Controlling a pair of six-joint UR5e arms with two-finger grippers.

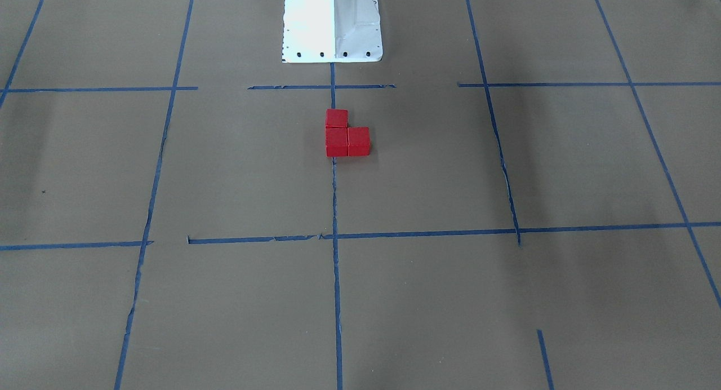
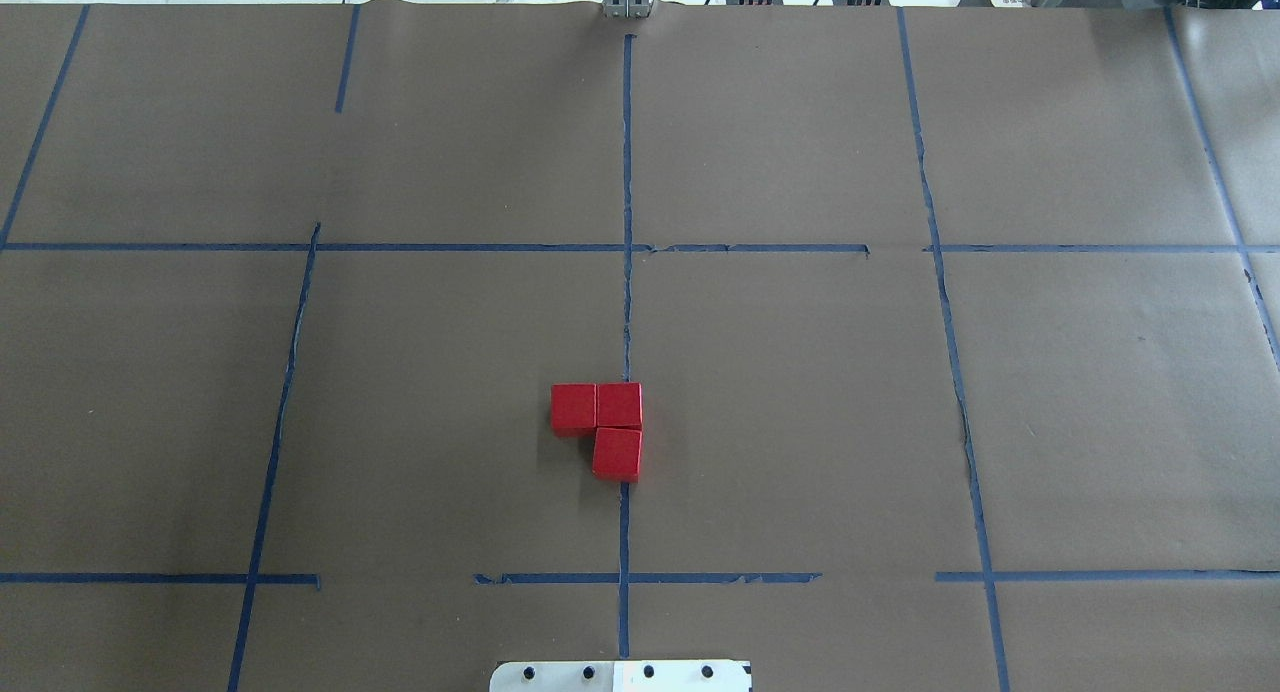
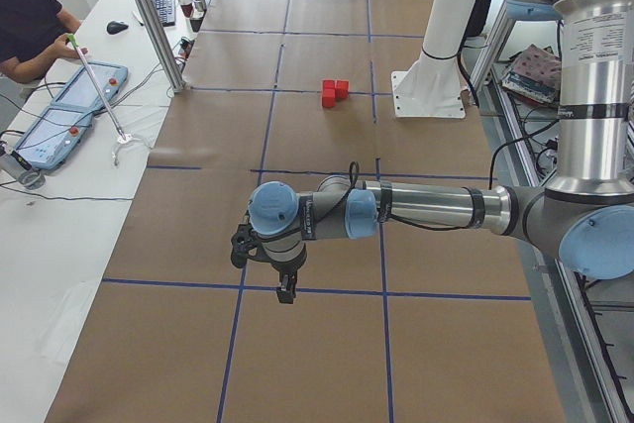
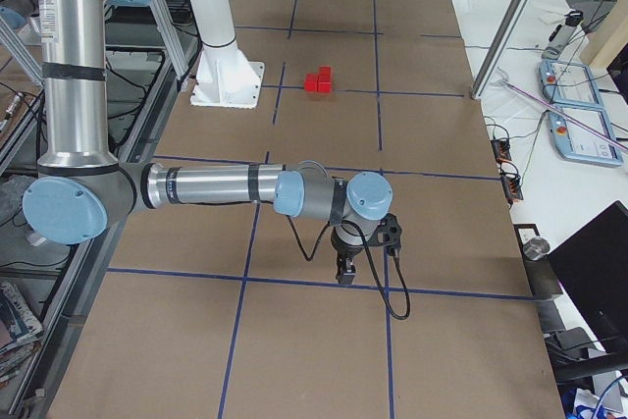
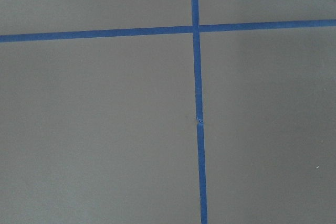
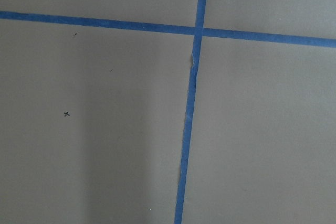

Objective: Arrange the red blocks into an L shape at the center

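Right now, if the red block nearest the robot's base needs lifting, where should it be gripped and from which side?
Probably from straight above, pinching that end block across its left and right faces. Both stand bare, while its far face sits against the corner block, leaving no finger room.

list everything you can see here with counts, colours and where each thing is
red blocks: 3, red, touching in an L on the centre tape line, mid-table
tape: many strips, blue, a grid over the table
table: 1, covered in brown paper
pendants: 2, grey-blue, on the side bench
operator: 1, black top, at that bench
base: 1, white, at the table's robot-side edge
left arm: 1, silver and blue, stretched over the table's left end
right arm: 1, silver and blue, stretched over the right end
left gripper: 1, black, pointing down, fingers unclear
right gripper: 1, black, pointing down, fingers unclear
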